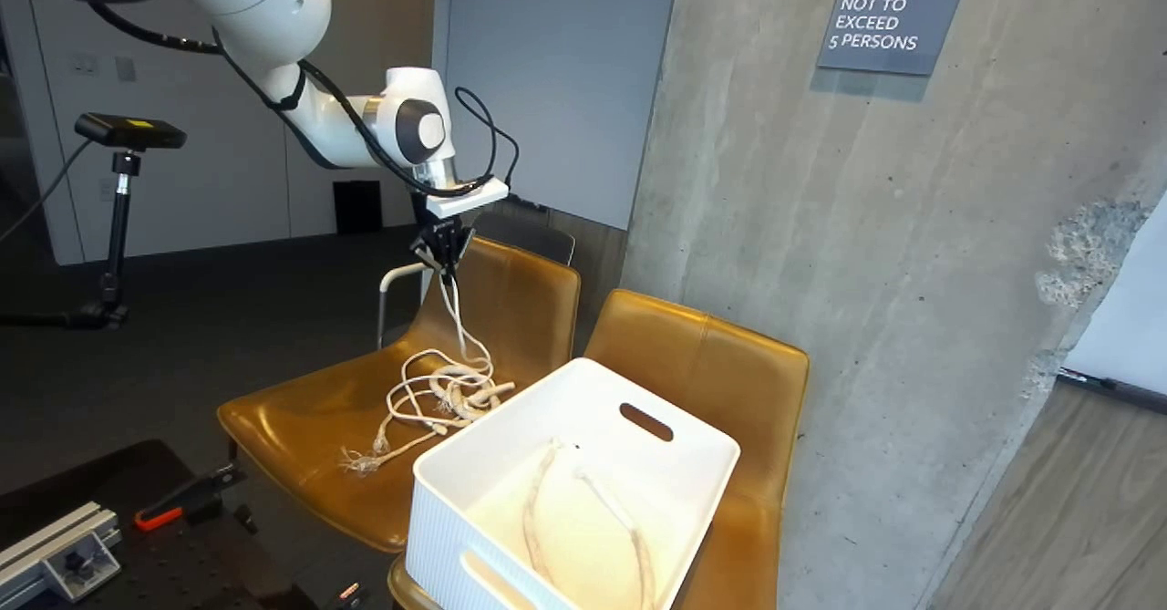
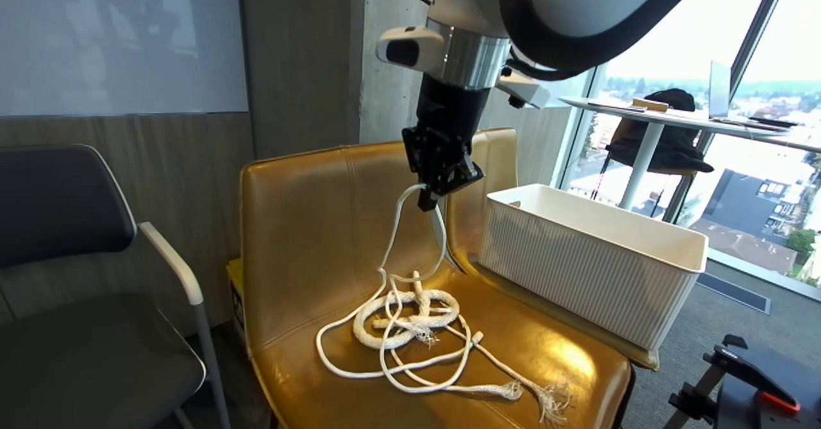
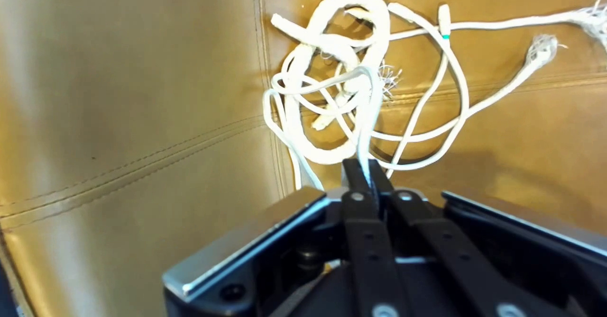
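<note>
Hand pinched narrow on thin white rope, trailing down to tangle on tan chair. Rope judged light, limp, prone to snagging; best held mid-length (frayed ends unreliable). White bin on adjoining chair.

Location type: office, consistent with a small meeting room. Indicators: a sign on the concrete wall limits occupancy to five persons; a whiteboard is wall-mounted; a laptop stands on a round surface beside a window overlooking rooftops from well above.
</note>
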{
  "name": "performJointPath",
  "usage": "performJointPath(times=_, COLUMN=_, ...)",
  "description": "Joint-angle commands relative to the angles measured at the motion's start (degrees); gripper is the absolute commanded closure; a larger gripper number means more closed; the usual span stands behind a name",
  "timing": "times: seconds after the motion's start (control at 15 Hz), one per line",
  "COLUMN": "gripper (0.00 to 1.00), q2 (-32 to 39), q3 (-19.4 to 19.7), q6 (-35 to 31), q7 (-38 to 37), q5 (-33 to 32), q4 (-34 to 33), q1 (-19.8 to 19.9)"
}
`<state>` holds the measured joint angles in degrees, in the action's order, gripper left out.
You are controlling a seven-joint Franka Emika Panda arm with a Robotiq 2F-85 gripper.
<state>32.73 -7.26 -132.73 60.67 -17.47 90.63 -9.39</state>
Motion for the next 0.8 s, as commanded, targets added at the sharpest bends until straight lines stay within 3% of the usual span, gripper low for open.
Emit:
performJointPath(times=0.0, gripper=0.99, q2=-6.57, q3=-0.59, q6=-8.94, q7=-3.51, q5=-0.58, q4=14.26, q1=0.91)
performJointPath(times=0.13, gripper=0.99, q2=-8.77, q3=-0.2, q6=-13.89, q7=-5.25, q5=-1.45, q4=20.77, q1=1.14)
performJointPath(times=0.33, gripper=0.99, q2=-8.39, q3=1.33, q6=-19.72, q7=-7.89, q5=-4.2, q4=24.28, q1=0.96)
performJointPath(times=0.4, gripper=0.71, q2=-8.03, q3=1.96, q6=-20.87, q7=-8.53, q5=-5.12, q4=24.41, q1=0.91)
performJointPath(times=0.47, gripper=0.7, q2=-7.89, q3=2.6, q6=-21.52, q7=-9.42, q5=-6.1, q4=24.24, q1=0.7)
performJointPath(times=0.73, gripper=0.42, q2=-7.75, q3=3.25, q6=-22.44, q7=-10.28, q5=-7.15, q4=23.44, q1=1.29)
